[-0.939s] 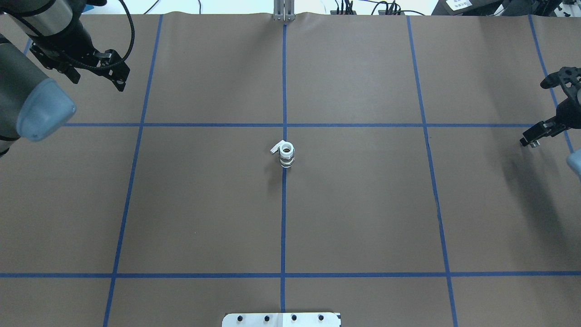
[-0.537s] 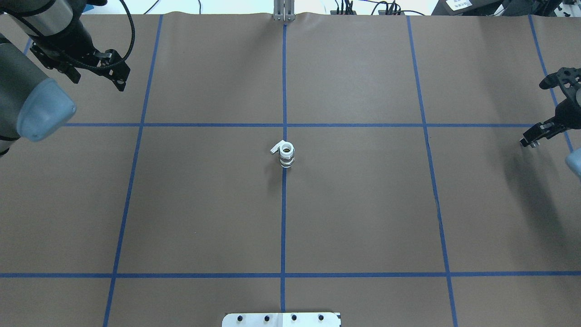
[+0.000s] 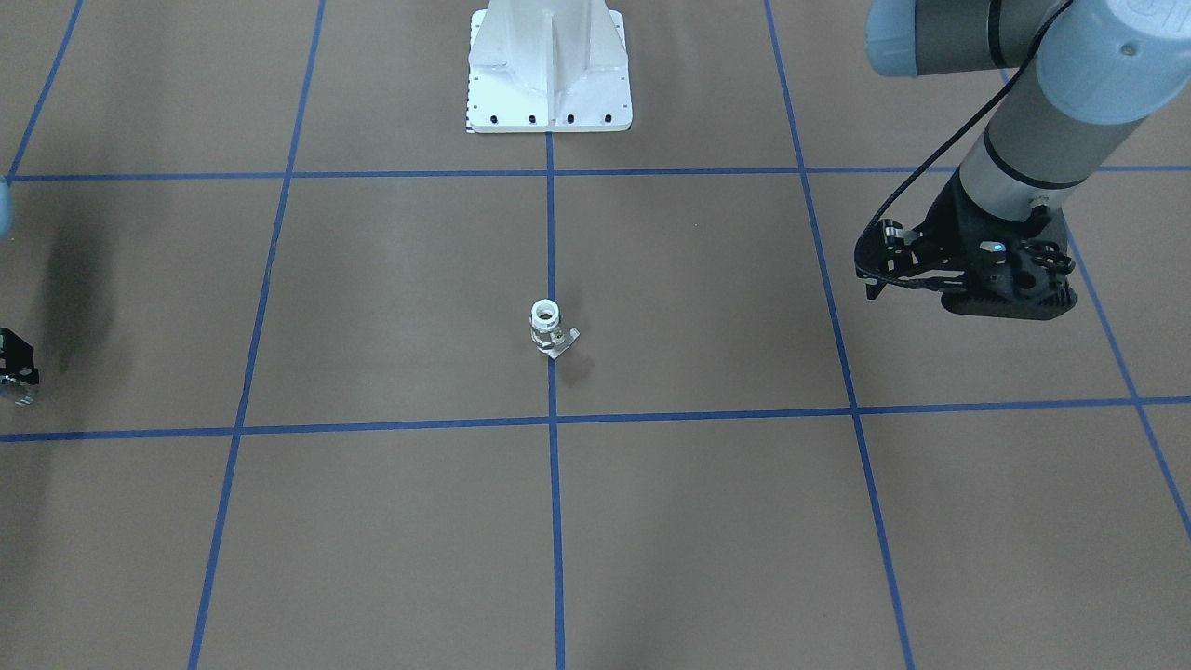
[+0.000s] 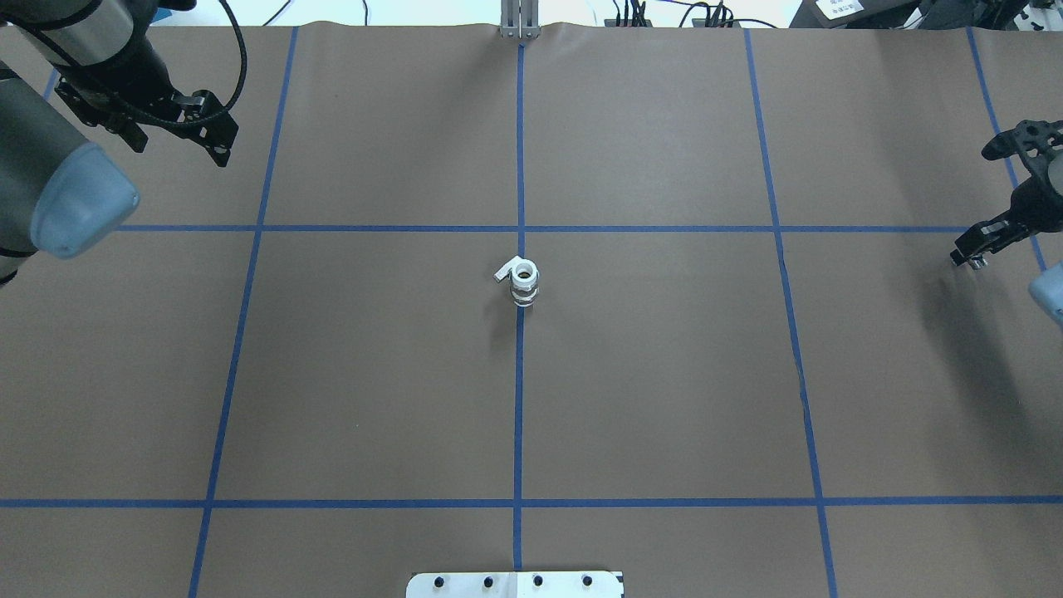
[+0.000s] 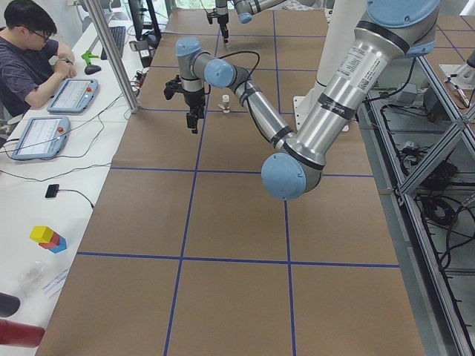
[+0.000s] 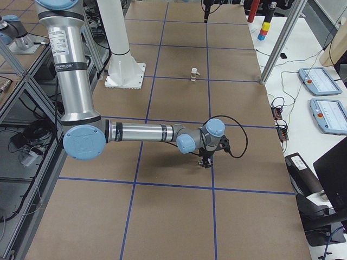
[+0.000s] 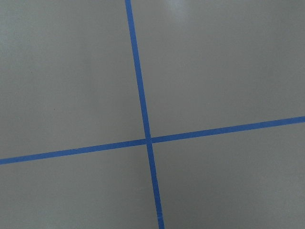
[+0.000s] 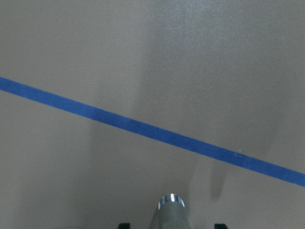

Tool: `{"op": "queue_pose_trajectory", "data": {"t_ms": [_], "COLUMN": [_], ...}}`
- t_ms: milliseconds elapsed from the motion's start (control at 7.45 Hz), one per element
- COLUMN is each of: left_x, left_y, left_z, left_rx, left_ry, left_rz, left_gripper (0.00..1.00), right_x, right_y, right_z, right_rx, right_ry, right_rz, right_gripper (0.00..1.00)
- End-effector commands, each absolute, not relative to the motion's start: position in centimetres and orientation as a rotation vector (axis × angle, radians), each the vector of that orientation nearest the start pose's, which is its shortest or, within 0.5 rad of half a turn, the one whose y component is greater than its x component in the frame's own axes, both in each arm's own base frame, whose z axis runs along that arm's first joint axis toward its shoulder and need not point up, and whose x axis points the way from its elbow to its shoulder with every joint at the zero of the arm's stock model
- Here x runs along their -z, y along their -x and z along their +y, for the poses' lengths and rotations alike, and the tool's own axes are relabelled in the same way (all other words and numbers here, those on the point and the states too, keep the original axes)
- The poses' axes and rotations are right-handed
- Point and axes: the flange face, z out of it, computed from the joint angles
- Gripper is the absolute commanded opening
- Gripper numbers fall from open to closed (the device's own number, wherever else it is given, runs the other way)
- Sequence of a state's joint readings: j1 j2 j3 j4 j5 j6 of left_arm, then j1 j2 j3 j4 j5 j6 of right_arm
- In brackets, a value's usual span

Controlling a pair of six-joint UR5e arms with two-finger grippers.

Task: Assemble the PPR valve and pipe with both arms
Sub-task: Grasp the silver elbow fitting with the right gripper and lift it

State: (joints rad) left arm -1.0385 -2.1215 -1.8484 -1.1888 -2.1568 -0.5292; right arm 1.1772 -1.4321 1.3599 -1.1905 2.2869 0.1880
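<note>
The PPR valve (image 4: 523,282) stands upright on the centre tape line, its white lever tab pointing to the far left; it also shows in the front view (image 3: 547,328). My right gripper (image 4: 969,259) hangs at the table's right edge, part open around the pipe (image 8: 170,210), a small silver stub at its tips; the front view shows this gripper at its left edge (image 3: 17,386). My left gripper (image 3: 1010,305) hangs high over the far left of the table, pointing down; its fingers stand open. Both grippers are far from the valve.
Blue tape lines divide the brown table cover into squares. The white bolted pedestal (image 3: 549,84) stands at the robot's side. A metal post (image 4: 519,21) is at the far edge. An operator (image 5: 30,52) sits at a side desk with tablets.
The right arm has drifted very slightly inward and away from the robot. The left arm and the valve have not moved.
</note>
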Motion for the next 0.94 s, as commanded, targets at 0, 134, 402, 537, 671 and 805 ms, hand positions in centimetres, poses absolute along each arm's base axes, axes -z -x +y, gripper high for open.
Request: {"op": "queue_pose_trajectory", "data": {"t_ms": [0,134,402,537,671,805], "left_x": [-26.75,-26.77,-26.77,-26.77,-26.68,-26.68], "left_y": [-24.39,-24.38,-24.38,-24.38,-24.39,-24.39], "left_z": [-56.82,-56.81,-56.81,-56.81,-56.83,-56.83], "left_rx": [-0.132,-0.132,-0.132,-0.130,-0.129,-0.129], "left_ry": [-0.082,-0.080,-0.080,-0.080,-0.081,-0.081], "left_rz": [0.716,0.716,0.716,0.716,0.716,0.716], "left_gripper": [1.00,1.00,1.00,1.00,1.00,1.00], "right_x": [-65.42,-65.40,-65.39,-65.39,-65.49,-65.66], "right_y": [15.70,15.71,15.71,15.71,15.68,15.54], "right_z": [-55.19,-55.20,-55.21,-55.21,-55.13,-55.02], "right_rx": [0.308,0.308,0.309,0.309,0.308,0.305], "right_ry": [-0.076,-0.077,-0.079,-0.079,-0.076,-0.074], "right_rz": [-0.767,-0.768,-0.768,-0.768,-0.767,-0.767], "right_gripper": [0.67,0.66,0.55,0.55,0.55,0.55]}}
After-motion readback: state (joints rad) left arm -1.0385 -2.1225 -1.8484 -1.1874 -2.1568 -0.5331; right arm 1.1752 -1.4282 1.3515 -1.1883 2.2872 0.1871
